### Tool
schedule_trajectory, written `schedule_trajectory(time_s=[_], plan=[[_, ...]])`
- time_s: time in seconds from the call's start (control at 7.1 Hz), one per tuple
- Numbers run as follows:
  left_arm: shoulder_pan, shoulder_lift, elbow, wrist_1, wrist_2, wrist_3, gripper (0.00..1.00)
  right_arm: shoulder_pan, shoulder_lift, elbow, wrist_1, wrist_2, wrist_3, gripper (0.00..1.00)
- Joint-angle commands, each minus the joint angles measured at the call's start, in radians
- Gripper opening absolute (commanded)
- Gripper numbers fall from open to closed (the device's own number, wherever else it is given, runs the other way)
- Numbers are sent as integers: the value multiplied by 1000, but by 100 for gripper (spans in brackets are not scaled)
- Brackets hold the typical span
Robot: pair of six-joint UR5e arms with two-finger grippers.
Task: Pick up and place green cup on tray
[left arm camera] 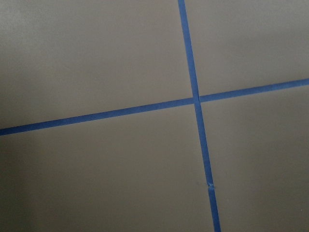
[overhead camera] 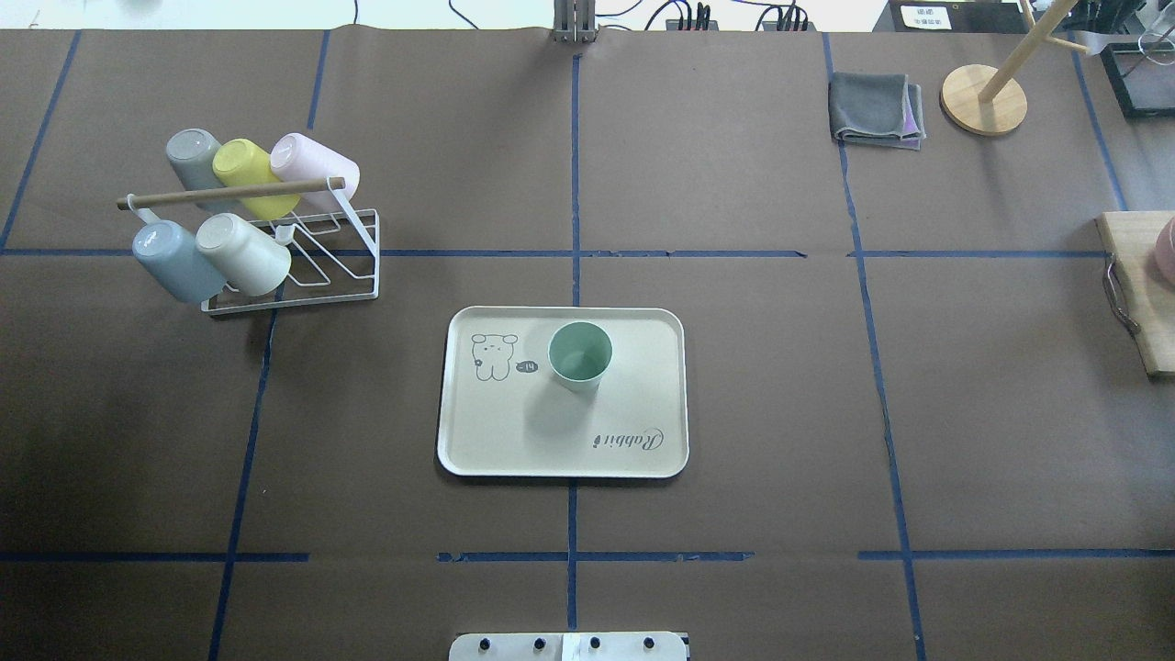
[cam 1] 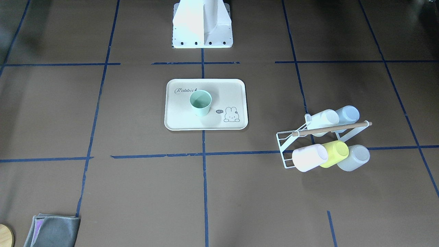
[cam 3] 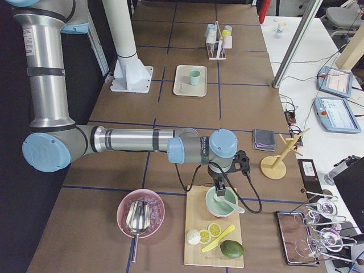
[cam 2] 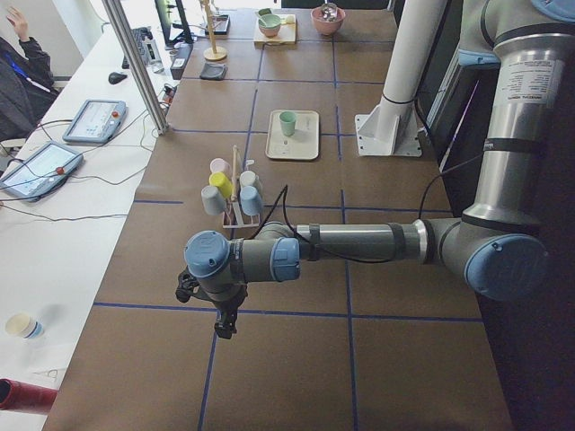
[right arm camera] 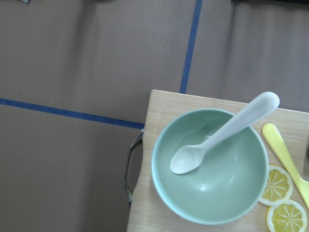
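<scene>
The green cup (overhead camera: 579, 353) stands upright, mouth up, on the cream tray (overhead camera: 496, 441) at the table's centre, beside the bunny drawing; it also shows in the front view as the green cup (cam 1: 200, 102) on the tray (cam 1: 178, 118). No gripper is near it. My left gripper (cam 2: 225, 328) hangs over bare table far off to the left end, and it is open. My right gripper (cam 3: 219, 196) hovers over a green bowl at the right end; it is open too.
A white wire rack (overhead camera: 353, 275) holding several pastel cups stands left of the tray. A grey cloth (overhead camera: 877, 110) and a wooden stand (overhead camera: 984, 99) lie far right. A green bowl (right arm camera: 210, 166) with a spoon sits on a cutting board (right arm camera: 149, 193).
</scene>
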Motion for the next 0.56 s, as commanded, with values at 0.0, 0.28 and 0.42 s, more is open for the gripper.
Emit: schedule_trajectory(time_s=[0.0,0.28,0.42], plan=[[-4,20,-24,33,-3,5,100,34,-21,-3,-50,-3,-37,100],[-4,23,-110,187,-4,-3,100,34,-25,6,-44,-4,-32,100],[-4,38,-160,229,2,2,100,33,-27,-1,-44,-4,-17,100]])
